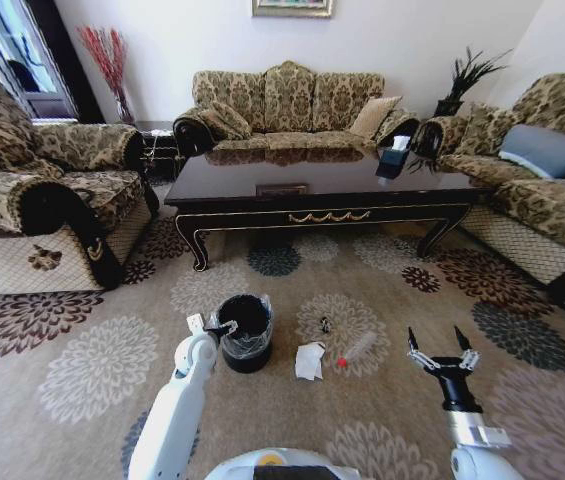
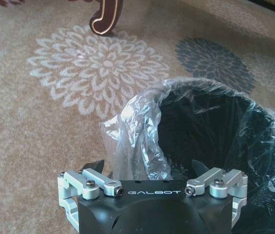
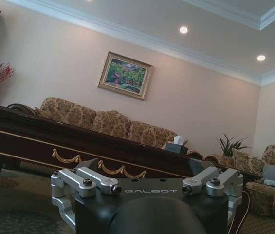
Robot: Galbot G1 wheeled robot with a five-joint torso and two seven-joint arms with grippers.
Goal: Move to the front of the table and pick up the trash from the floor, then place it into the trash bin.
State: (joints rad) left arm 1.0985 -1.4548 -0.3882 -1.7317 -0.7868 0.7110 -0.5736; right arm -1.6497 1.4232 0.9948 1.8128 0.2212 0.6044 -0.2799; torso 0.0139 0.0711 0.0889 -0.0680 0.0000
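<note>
Carpet lies before us, with the trash bin (image 1: pixel 246 333) standing on it in front of the table (image 1: pixel 327 186). Our left gripper (image 1: pixel 220 327) hangs at the bin's rim, claws spread apart over the bag liner (image 2: pixel 142 141). Just right of the bin the white tissue (image 1: pixel 310 360), the clear bottle (image 1: pixel 356 350) and a dark scrap (image 1: pixel 325 324) rest on the floor. Our right gripper (image 1: pixel 441 342) hovers right of the bottle, claws wide apart, holding nothing.

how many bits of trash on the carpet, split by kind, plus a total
white tissue: 1
clear bottle with red cap: 1
small dark scrap: 1
total: 3, all lying on the carpet beside the trash bin
</note>
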